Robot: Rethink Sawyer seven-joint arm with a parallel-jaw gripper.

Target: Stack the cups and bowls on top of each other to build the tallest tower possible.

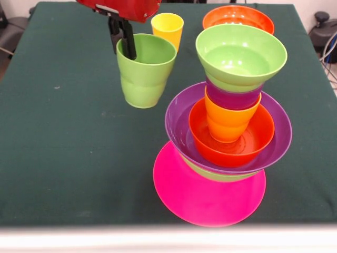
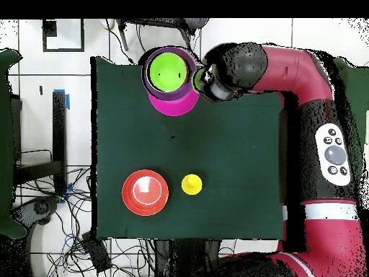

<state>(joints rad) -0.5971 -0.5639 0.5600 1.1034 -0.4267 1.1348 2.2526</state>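
The tower stands at the table's front right on a flat pink plate. Above it come a green bowl's edge (image 1: 221, 175), the wide purple bowl (image 1: 176, 126), an orange-red bowl (image 1: 234, 147), the orange cup (image 1: 231, 124), the purple cup (image 1: 234, 98) and the light green bowl (image 1: 241, 55) on top. My gripper (image 1: 122, 45) is shut on the rim of the light green cup (image 1: 145, 79) and holds it upright in the air, left of the tower. In the overhead view the gripper (image 2: 210, 79) and cup (image 2: 199, 78) are beside the tower (image 2: 169, 71).
The yellow cup (image 1: 167, 29) stands upright on the green cloth behind the held cup; it also shows in the overhead view (image 2: 191, 184). The second orange-red bowl (image 1: 238, 18) sits at the far side, next to the yellow cup in the overhead view (image 2: 145, 192).
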